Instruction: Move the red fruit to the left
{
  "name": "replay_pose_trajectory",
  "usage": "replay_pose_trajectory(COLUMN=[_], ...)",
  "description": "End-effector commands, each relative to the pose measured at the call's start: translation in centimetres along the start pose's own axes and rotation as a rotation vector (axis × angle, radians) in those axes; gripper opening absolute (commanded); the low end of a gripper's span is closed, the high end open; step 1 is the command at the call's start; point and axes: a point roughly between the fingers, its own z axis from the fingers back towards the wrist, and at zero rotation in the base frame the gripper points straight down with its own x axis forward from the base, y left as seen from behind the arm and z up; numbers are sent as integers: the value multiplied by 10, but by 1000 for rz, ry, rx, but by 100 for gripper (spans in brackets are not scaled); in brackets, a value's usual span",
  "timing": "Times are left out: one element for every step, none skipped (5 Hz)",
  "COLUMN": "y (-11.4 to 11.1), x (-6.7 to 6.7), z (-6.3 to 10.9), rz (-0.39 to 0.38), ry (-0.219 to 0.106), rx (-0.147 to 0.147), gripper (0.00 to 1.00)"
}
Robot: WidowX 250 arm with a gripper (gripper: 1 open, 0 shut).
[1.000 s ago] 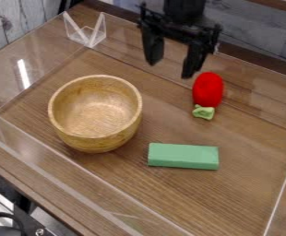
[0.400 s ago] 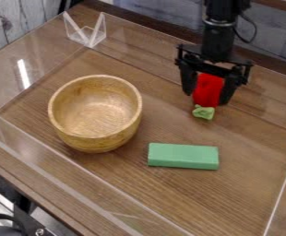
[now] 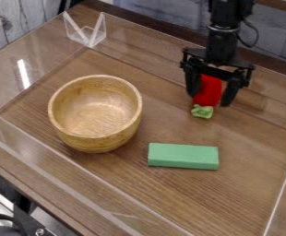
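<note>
A brown wooden counter (image 3: pixel 109 191) fills most of the view, its boards running slantwise, with a dark floor past its edge at the lower left. Nearest, at that lower left corner, black cables and a dark fitting (image 3: pixel 3 224) lie partly in view. Farther in, a flat green block (image 3: pixel 184 157) rests on the wood, its long side running across the view. Beyond it and toward the left side of the picture stands a round, light wooden bowl (image 3: pixel 95 112).

Past the block, on the right half of the picture, lies the red fruit (image 3: pixel 208 91). Its long axis runs roughly near to far, and its light green leafy cap (image 3: pixel 202 112) points to the near side. The dark tool (image 3: pixel 215 77) is spread wide over the fruit's far part, hiding some of it; whether it touches the fruit I cannot tell. At the far left stands a clear, angular object (image 3: pixel 87 29).
</note>
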Motion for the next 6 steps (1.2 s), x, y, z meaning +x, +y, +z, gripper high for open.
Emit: replay_pose_trajectory(y=[8,-4,-17,-17,-13,-16], x=[11,15,16,17,18,12], z=[19,16,12,4,-1,-1], rz=[-56,-43,-32,0,43,107], ry=[-57,-57,-54,-52,-52,-54], rx=[-5,-7,-11,-16,-22,-29], gripper=[100,100,100,100,100,100])
